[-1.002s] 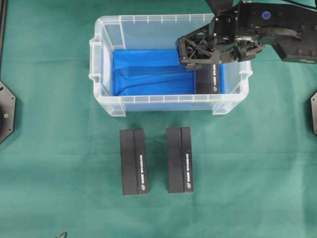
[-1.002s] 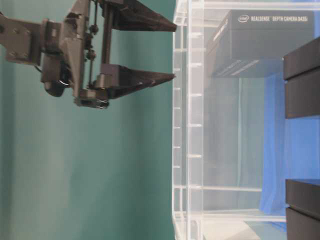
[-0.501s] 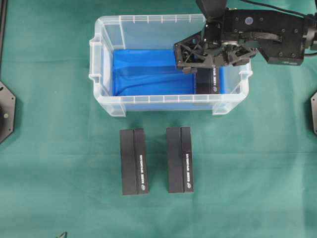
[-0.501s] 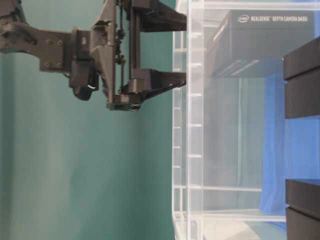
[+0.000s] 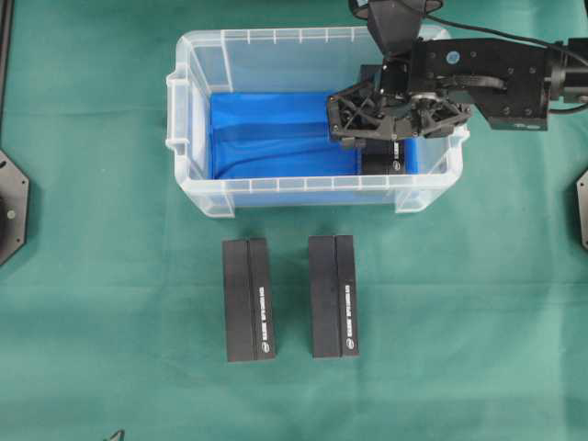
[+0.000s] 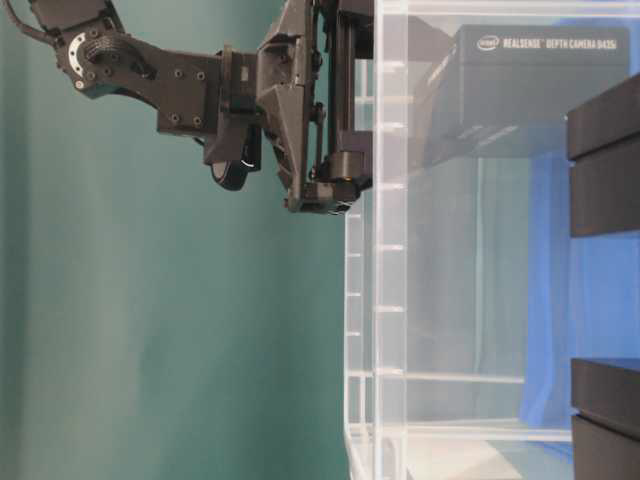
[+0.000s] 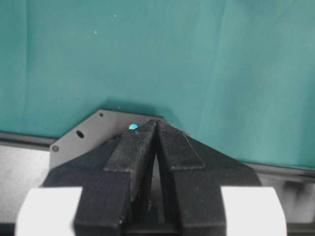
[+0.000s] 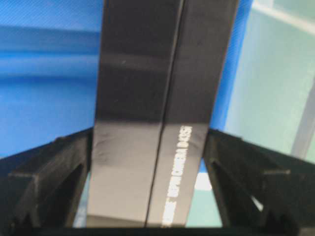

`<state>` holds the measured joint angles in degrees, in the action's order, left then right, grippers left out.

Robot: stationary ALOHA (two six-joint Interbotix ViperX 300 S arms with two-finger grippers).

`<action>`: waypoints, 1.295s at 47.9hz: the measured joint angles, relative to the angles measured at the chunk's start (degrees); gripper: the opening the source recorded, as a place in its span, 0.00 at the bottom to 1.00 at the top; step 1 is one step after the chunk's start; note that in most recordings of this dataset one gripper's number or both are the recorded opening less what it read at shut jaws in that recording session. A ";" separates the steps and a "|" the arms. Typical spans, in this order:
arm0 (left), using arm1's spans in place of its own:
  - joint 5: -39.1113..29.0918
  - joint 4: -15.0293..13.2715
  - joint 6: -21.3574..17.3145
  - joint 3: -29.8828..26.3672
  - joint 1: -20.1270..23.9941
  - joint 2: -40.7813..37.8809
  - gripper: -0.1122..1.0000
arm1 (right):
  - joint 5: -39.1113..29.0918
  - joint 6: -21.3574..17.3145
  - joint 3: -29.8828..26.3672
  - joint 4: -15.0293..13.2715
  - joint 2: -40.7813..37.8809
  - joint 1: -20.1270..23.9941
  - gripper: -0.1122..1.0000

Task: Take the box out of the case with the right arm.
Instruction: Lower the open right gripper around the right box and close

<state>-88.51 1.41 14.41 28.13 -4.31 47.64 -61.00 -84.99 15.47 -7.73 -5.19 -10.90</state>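
The case (image 5: 195, 110) is a clear plastic tub lined with a blue sheet (image 5: 276, 129). A long black box (image 5: 387, 159) with white lettering lies at its right end. My right gripper (image 5: 391, 121) reaches down into the case, open, with one finger on each side of the box. In the right wrist view the box (image 8: 157, 98) runs between the two fingers (image 8: 54, 172), filling most of the gap. The table-level view shows the gripper (image 6: 352, 95) at the case wall (image 6: 390, 300), its tips past the rim and faintly visible through the clear plastic. My left gripper (image 7: 156, 127) is shut on nothing.
Two more black boxes (image 5: 249, 299) (image 5: 333, 295) lie side by side on the green cloth in front of the case. Black arm base plates (image 5: 11, 207) sit at the left and right table edges.
My right gripper has come down from above the case rim into the case, so its open fingers now straddle the box. The box has not moved.
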 measured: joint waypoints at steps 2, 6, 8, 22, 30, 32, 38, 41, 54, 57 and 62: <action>0.00 0.00 0.00 0.09 0.00 0.00 0.10 | 0.09 0.00 0.00 0.09 -0.18 0.00 0.90; 0.00 0.00 0.00 0.09 0.00 0.00 0.10 | 0.18 0.00 -0.09 0.09 -0.26 0.00 0.90; 0.00 0.00 0.00 0.09 0.00 0.00 0.10 | 0.09 0.00 -0.09 0.26 -0.26 0.00 0.90; 0.00 0.00 0.00 0.09 0.00 0.00 0.10 | 0.09 -1.05 -0.62 2.02 -0.44 -0.62 0.68; -0.09 0.00 0.00 0.09 0.09 0.00 0.10 | 0.09 -2.81 -1.67 1.85 -1.05 -0.53 0.68; -0.09 0.00 0.09 0.09 0.00 0.00 0.10 | 0.09 -2.90 -1.85 1.85 -1.14 -0.44 0.68; 0.00 0.00 0.00 0.09 0.00 0.09 0.10 | -0.26 -2.99 -2.37 1.76 -1.41 -0.35 0.68; 0.00 0.00 0.00 0.09 0.00 0.09 0.10 | -0.70 -2.99 -2.46 1.76 -1.58 -0.35 0.68; 0.00 0.00 -0.18 0.09 0.00 0.09 0.10 | -3.78 -3.08 -3.78 1.05 -1.76 -0.09 0.68; 0.00 0.00 -0.18 0.09 0.00 0.09 0.10 | -5.10 -2.90 -4.57 0.70 -1.76 0.09 0.68; 0.00 0.00 -0.18 0.09 0.00 0.09 0.10 | -7.29 -2.99 -5.98 0.09 -1.76 0.26 0.68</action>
<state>-88.51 1.41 14.24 28.21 -4.31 47.72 -68.29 -87.98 9.49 -7.65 -6.94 -10.63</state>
